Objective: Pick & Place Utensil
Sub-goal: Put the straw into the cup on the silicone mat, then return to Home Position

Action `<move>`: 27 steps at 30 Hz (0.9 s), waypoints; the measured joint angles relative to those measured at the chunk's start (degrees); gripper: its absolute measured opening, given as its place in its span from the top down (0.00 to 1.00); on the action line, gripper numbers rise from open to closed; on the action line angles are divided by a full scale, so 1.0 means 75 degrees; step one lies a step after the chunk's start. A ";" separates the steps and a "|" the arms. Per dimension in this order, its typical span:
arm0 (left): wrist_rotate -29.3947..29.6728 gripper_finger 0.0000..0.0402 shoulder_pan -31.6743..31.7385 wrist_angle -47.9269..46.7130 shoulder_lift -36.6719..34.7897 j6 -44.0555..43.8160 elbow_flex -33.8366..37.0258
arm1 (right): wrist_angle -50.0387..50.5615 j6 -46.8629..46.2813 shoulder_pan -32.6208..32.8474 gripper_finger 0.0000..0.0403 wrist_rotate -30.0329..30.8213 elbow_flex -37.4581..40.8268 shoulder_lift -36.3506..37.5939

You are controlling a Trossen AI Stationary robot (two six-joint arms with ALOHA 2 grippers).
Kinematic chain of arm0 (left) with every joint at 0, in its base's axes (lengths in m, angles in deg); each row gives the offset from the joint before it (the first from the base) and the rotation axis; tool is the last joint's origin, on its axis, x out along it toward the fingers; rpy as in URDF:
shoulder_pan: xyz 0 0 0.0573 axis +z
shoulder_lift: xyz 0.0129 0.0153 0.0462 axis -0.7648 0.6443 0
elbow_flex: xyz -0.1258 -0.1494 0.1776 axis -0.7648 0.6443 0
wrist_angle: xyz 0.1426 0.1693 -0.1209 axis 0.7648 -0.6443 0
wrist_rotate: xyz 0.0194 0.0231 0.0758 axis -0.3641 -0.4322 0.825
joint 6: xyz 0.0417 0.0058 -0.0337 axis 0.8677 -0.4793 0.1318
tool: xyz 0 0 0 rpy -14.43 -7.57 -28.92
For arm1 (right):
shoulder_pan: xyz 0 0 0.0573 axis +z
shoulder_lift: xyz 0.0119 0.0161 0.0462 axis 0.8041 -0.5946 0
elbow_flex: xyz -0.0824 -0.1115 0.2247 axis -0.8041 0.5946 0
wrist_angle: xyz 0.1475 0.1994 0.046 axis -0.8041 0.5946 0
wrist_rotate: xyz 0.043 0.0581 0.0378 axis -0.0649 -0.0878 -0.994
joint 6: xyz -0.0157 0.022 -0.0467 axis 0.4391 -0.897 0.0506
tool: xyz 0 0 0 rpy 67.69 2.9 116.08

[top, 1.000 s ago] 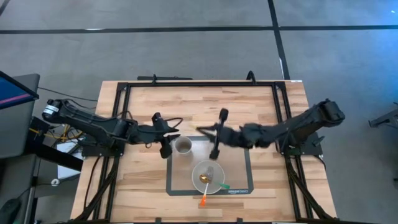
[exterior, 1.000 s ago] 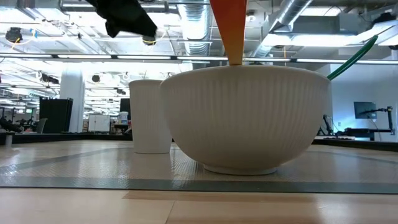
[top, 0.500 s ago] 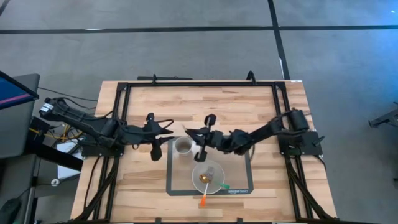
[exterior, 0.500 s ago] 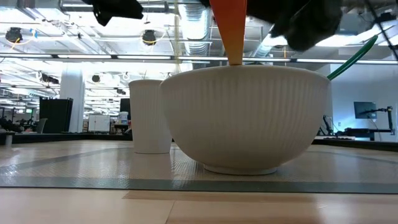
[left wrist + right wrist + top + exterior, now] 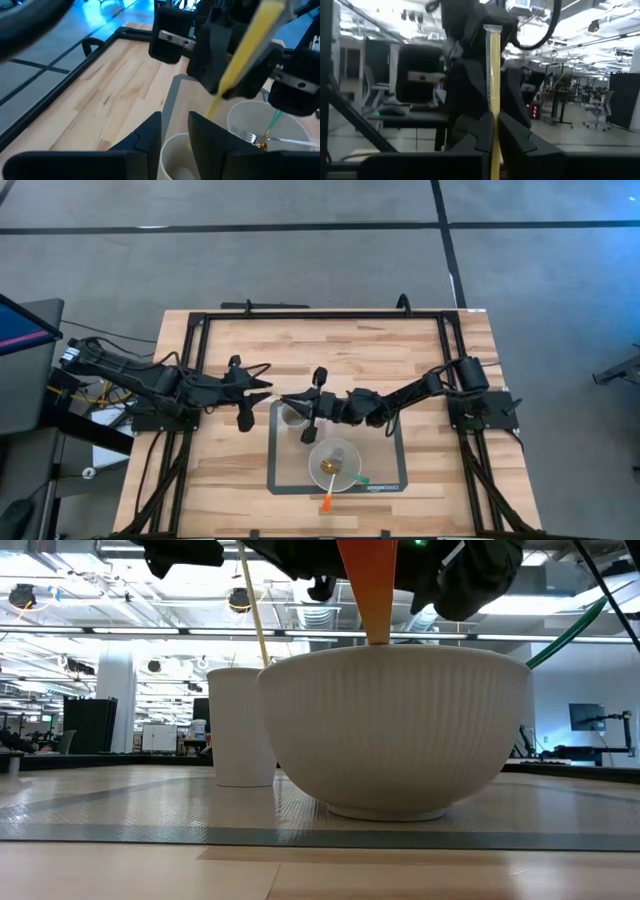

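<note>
In the high view, the right gripper point(image 5: 297, 409) has moved from the middle of the mat, where it was one second ago, to just over the white cup point(image 5: 292, 416), and the left gripper point(image 5: 255, 388) has drawn back toward the left side of the worktop point(image 5: 400, 345) and now waits beside the cup. The white bowl point(image 5: 333, 463) stands near the front edge of the grey mat point(image 5: 385, 455), with an orange utensil point(image 5: 327, 501) and a green utensil point(image 5: 360, 479) leaning out over its rim. In the low view, a thin yellow stick point(image 5: 251, 602) now comes down at a slant above the cup point(image 5: 241, 726); half a second ago it was not there. The bowl point(image 5: 398, 730) fills the middle of this view, and the orange handle point(image 5: 370, 585) rises from it. In the left wrist view, the left arm's own fingers point(image 5: 150, 131) stand a little apart with nothing between them, and farther off the right gripper pinches the yellow stick point(image 5: 240, 55), whose lower end points toward the cup point(image 5: 176, 159). In the right wrist view, the stick point(image 5: 493, 85) stands upright, pinched between the two dark fingers point(image 5: 477, 131). It seems the carrying is not over yet; handing the stick to the left gripper is probably what comes next.
</note>
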 joint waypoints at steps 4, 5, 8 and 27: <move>-0.0002 0.76 0.0037 -0.0021 0.0000 -0.0016 0.0189 | -0.0057 -0.0040 -0.0058 0.86 0.0022 -0.0056 0.0007; 0.0000 0.76 0.0045 -0.0024 0.0000 -0.0017 0.0206 | -0.0024 -0.0039 -0.0083 0.83 0.0024 -0.0056 0.0007; 0.0002 0.76 0.0044 -0.0007 0.0000 -0.0019 0.0207 | 0.0078 -0.0051 -0.0124 0.74 -0.0001 -0.0053 0.0004; 0.0000 0.76 0.0006 -0.0089 -0.0314 -0.0020 0.0207 | 0.6227 0.0599 0.0865 0.44 0.2063 -0.0047 0.3548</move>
